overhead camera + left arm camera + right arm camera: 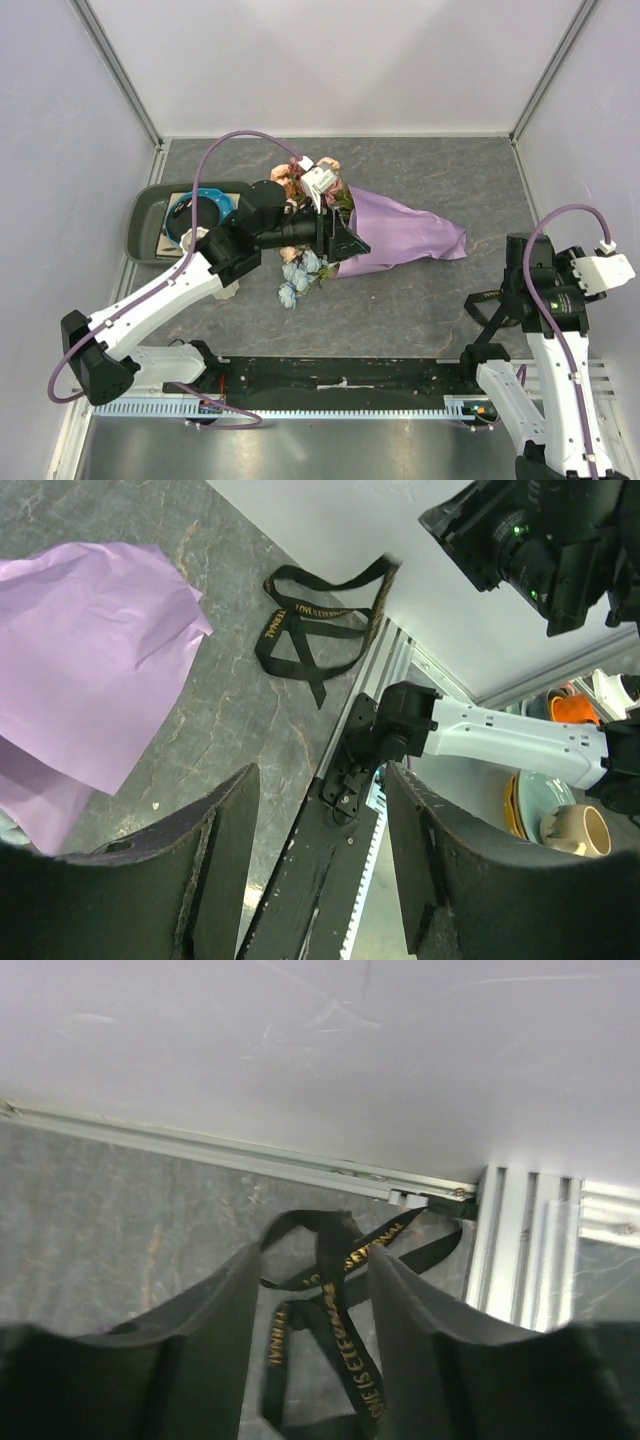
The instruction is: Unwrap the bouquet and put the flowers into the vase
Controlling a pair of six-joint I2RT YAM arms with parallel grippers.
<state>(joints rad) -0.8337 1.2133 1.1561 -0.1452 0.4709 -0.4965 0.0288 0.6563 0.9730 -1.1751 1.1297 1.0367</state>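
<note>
Right gripper (pixel 312 1260), at the lower right of the top view, has its 2 fingers parted. The black ribbon (pixel 350 1360) lies loose on the table (pixel 120 1200) under them, I think to keep it away from the work. Left gripper (pixel 322 800) is spread too and holds nothing. It hangs at the wide end of the purple paper (pixel 405 235), in the centre, where the flowers (pixel 300 275) spill out, likely to pull them free. I cannot find the vase with certainty.
</note>
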